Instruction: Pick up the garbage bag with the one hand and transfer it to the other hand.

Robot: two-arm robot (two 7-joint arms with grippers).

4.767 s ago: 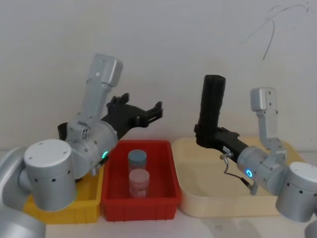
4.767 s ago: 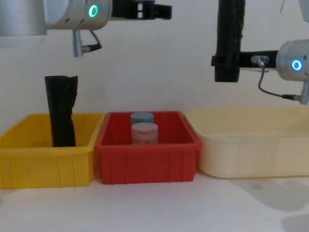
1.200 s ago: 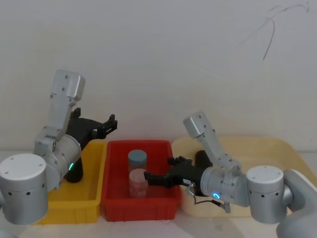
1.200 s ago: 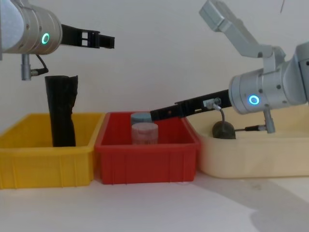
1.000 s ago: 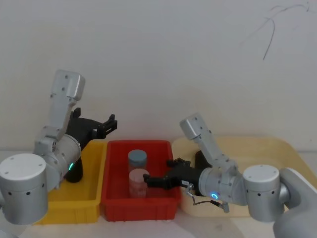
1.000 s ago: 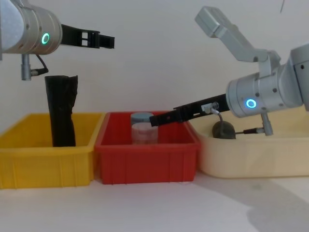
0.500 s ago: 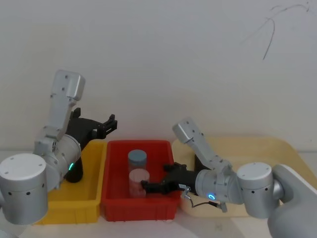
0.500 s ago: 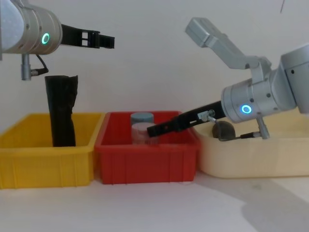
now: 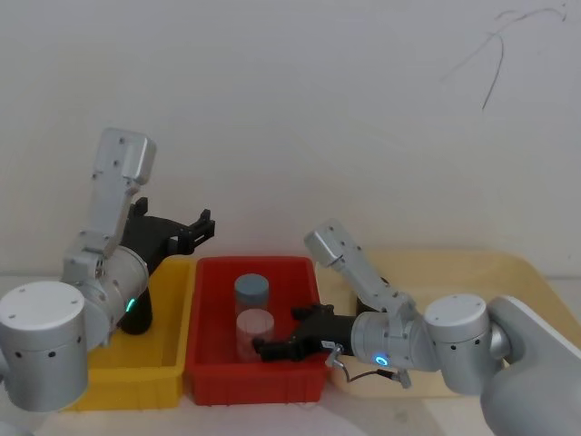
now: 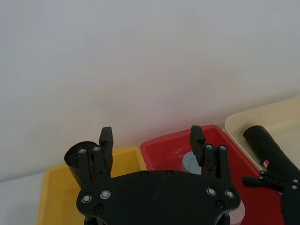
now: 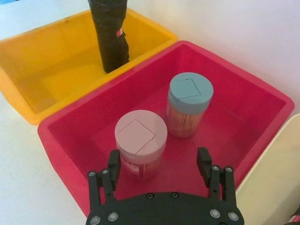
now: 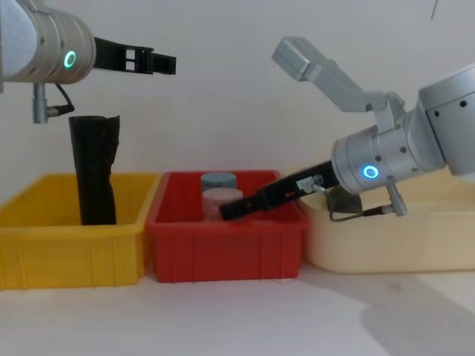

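The garbage bag (image 10: 265,142), a smooth black roll, lies in the cream tray (image 12: 386,239), and its dark round end (image 12: 342,200) peeks out behind my right arm. Nothing holds it. My right gripper (image 12: 231,210) (image 9: 264,348) (image 11: 158,160), on the blue-ringed arm, is open and empty. It reaches low into the red bin (image 12: 223,224), right beside the pink-lidded jar (image 11: 140,139). My left gripper (image 12: 166,64) (image 9: 201,226) (image 10: 151,136), on the green-ringed arm, hangs open and empty high above the yellow bin (image 12: 67,254).
A ragged-topped black roll (image 12: 94,172) (image 11: 110,29) stands upright in the yellow bin. A blue-lidded jar (image 11: 189,94) stands behind the pink-lidded one in the red bin. The three containers sit side by side against a white wall.
The right gripper, which held the bag upright 4.8 s ago, is now empty and has swung left and down into the red bin. The left arm has drawn back, then stayed still.
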